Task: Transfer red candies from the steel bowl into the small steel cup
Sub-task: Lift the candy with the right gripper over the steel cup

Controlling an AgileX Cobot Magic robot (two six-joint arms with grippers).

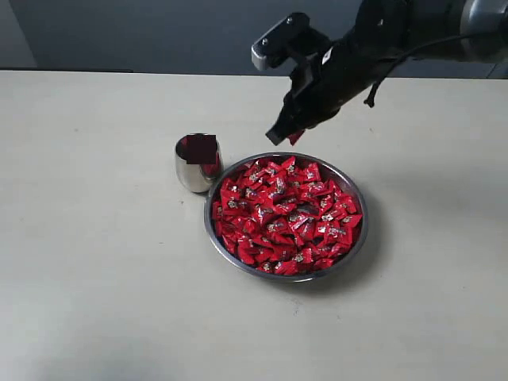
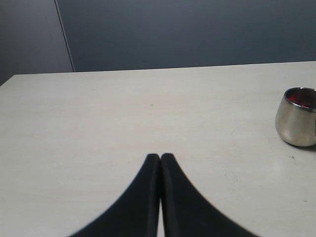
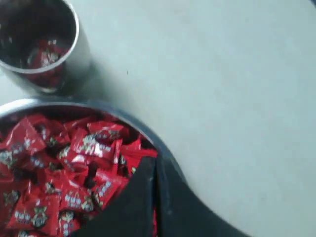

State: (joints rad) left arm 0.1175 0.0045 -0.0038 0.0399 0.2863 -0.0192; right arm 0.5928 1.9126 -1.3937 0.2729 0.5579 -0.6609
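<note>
The steel bowl (image 1: 208, 226) sat on the bench (image 1: 95, 278), heaped with the red candies (image 1: 286, 214). The small steel cup (image 1: 190, 171) stood upright just beside the bowl's rim, on the bowl's left in the exterior view, with red showing inside it. The right pincer (image 1: 278, 135) hung above the bowl's far rim, its jaws pressed together on a scrap of red wrapper, seemingly one candy. The left pincer (image 2: 160, 157) was fully closed and held nothing, well above bare bench. Its place relative to the bowl could not be told.
</note>
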